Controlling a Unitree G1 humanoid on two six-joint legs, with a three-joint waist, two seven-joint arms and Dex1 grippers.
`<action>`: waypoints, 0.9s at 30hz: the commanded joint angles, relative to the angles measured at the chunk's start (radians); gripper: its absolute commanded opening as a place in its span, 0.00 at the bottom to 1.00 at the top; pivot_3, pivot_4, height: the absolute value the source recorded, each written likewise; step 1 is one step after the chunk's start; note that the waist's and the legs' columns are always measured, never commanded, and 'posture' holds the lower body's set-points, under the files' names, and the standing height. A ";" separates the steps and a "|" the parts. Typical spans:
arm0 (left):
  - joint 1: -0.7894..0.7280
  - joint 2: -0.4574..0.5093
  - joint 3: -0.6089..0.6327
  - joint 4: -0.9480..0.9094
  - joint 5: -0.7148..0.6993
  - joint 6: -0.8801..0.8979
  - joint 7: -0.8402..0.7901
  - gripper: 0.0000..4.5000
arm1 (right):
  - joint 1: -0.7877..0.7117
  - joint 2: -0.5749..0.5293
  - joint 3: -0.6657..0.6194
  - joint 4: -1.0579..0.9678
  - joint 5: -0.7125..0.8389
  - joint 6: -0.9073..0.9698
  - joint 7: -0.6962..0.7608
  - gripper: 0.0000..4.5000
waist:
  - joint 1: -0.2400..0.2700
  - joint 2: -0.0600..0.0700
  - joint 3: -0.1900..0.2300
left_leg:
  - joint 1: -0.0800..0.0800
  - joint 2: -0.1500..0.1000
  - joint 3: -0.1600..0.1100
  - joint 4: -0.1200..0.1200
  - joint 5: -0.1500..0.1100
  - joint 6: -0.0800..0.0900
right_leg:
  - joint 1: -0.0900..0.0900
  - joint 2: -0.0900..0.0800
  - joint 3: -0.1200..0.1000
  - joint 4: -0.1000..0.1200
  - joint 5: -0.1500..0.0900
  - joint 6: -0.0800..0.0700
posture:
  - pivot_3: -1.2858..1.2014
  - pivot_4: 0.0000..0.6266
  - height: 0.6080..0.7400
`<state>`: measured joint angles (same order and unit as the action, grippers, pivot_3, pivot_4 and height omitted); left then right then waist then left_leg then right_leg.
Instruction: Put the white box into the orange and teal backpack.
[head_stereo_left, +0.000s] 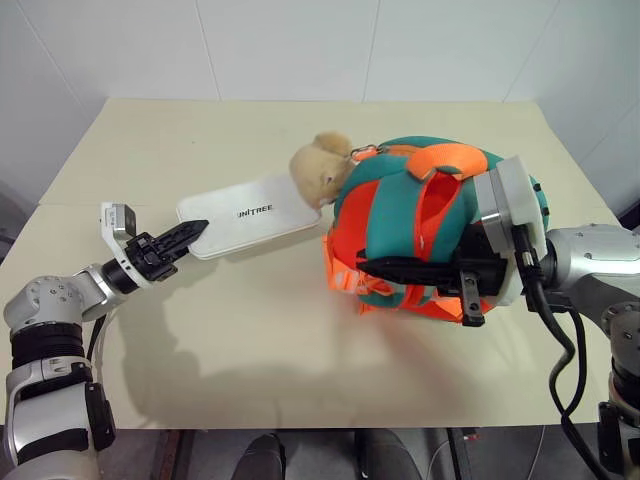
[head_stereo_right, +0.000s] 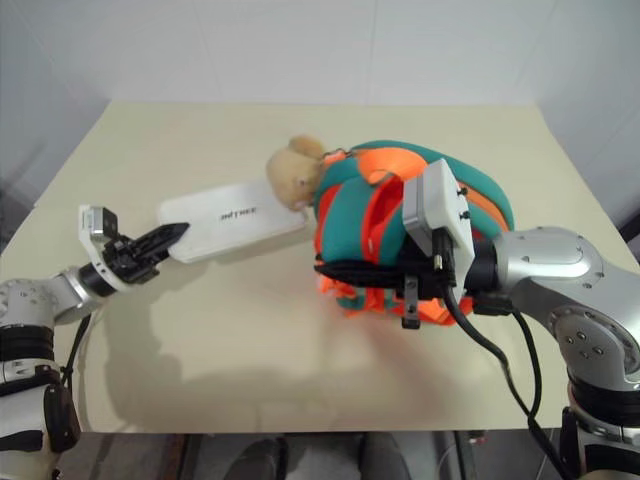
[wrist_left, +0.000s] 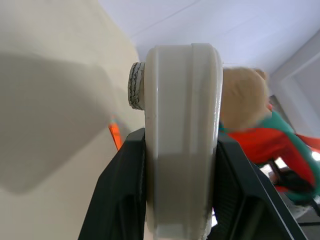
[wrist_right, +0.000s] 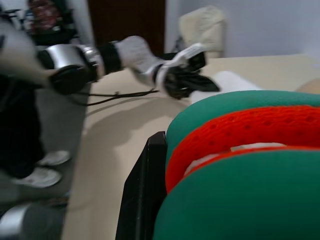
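ahead of the left gripper (head_stereo_left: 190, 233) clamping it, the flat white plastic box (head_stereo_left: 250, 215) needed steady guiding toward the orange and teal fabric backpack (head_stereo_left: 420, 225), gripped by the right gripper (head_stereo_left: 375, 268).

My left gripper (head_stereo_left: 190, 234) clamps the near left end of the flat white plastic box (head_stereo_left: 252, 215), whose far right end is close to the small orange and teal fabric backpack (head_stereo_left: 420, 225). That backpack sits right of centre on the beige table (head_stereo_left: 250, 350), gripped on its near side by my right gripper (head_stereo_left: 365, 268), with the tan plush toy (head_stereo_left: 320, 168) at its far left.
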<state>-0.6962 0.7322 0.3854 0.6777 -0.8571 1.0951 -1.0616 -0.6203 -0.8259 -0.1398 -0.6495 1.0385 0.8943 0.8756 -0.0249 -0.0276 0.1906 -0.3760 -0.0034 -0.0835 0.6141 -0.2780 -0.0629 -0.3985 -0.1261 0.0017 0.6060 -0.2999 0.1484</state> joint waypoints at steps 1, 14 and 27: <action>-0.032 0.049 0.018 0.019 0.017 -0.032 -0.056 0.29 | -0.016 -0.036 -0.027 -0.049 0.040 -0.053 0.088 0.11 | -0.002 0.000 0.000 | 0.000 0.000 0.000 0.000 0.000 0.000 | 0.000 0.000 0.000 0.000 0.000 0.000 | 0.52 0.24 1.00; -0.016 0.051 0.025 -0.078 0.006 -0.004 -0.095 0.29 | 0.082 -0.041 0.024 -0.065 -0.079 -0.198 0.199 0.11 | 0.000 -0.001 0.000 | 0.000 0.000 0.001 0.001 0.000 0.000 | -0.001 0.000 0.000 0.001 0.000 0.001 | 0.52 0.24 1.00; 0.000 0.124 0.108 -0.384 -0.133 0.199 -0.062 0.29 | 0.123 -0.042 0.068 0.008 -0.168 -0.260 0.245 0.11 | -0.005 -0.002 0.001 | 0.000 0.000 0.001 0.003 0.000 0.000 | -0.001 0.000 0.001 0.003 0.000 0.001 | 0.52 0.24 1.00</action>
<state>-0.6956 0.8207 0.4480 0.3708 -0.9234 1.2586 -1.1090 -0.4962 -0.8634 -0.0709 -0.6411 0.8788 0.6569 1.1120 -0.0295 -0.0292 0.1914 -0.3762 -0.0031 -0.0820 0.6171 -0.2782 -0.0627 -0.3998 -0.1266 0.0029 0.6092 -0.2996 0.1491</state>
